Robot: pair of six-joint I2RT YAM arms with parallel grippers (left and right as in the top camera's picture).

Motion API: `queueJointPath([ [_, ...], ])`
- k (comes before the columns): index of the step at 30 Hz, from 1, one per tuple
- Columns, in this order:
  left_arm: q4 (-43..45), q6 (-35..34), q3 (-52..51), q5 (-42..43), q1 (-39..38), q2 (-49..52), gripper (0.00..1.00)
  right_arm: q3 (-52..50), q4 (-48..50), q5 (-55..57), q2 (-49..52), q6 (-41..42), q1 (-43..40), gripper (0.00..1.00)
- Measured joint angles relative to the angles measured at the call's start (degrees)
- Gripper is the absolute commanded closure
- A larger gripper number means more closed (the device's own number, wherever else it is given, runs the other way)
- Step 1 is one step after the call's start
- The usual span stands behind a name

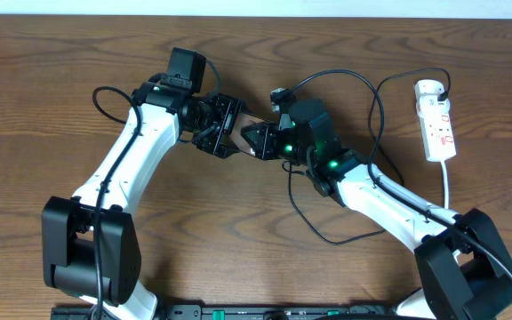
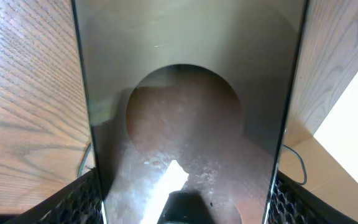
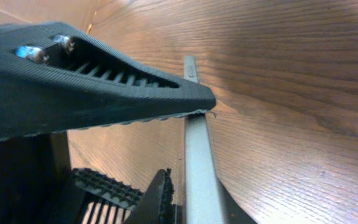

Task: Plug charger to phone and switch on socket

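Observation:
The phone [image 1: 245, 122], a brown-bronze slab, is held above the table between my two grippers. My left gripper [image 1: 224, 124] is shut on its two long sides. In the left wrist view the phone's glossy face [image 2: 185, 93] fills the space between the mesh finger pads [image 2: 185, 202]. My right gripper [image 1: 260, 140] is closing at the phone's other end. In the right wrist view its jaws [image 3: 188, 142] are nearly shut, and the upper fingertip touches the phone's grey edge [image 3: 199, 162]. The charger's thin black cable [image 1: 314, 229] loops across the table; its connector tip is hidden. The white socket [image 1: 437, 120] lies at the far right.
Thicker black robot cables arch over the right wrist [image 1: 327, 76] and the left arm [image 1: 105, 98]. The socket's white lead [image 1: 447, 182] runs towards the right arm's base. The table's far edge runs along the top of the overhead view.

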Motion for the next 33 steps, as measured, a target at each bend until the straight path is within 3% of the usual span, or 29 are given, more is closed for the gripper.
queueJointPath([
  [13, 1.07, 1.42, 0.09, 0.42, 0.46, -0.02, 0.92, -0.57, -0.81, -1.36, 0.98, -0.09, -0.85, 0.99],
  [20, 0.87, 9.92, 0.07, 1.57, 0.02, -0.02, 0.92, -0.55, 0.42, -2.05, 0.24, 1.88, -8.96, 0.99],
  [27, 0.87, 24.48, 0.04, 1.75, 1.53, -0.02, 0.91, -0.55, 0.5, -2.27, -1.11, 12.13, -13.51, 0.99],
  [33, 1.88, 34.03, 0.04, 1.77, 3.63, -0.02, 0.91, -0.55, 2.08, -2.58, -1.7, 28.33, -15.65, 0.99],
])
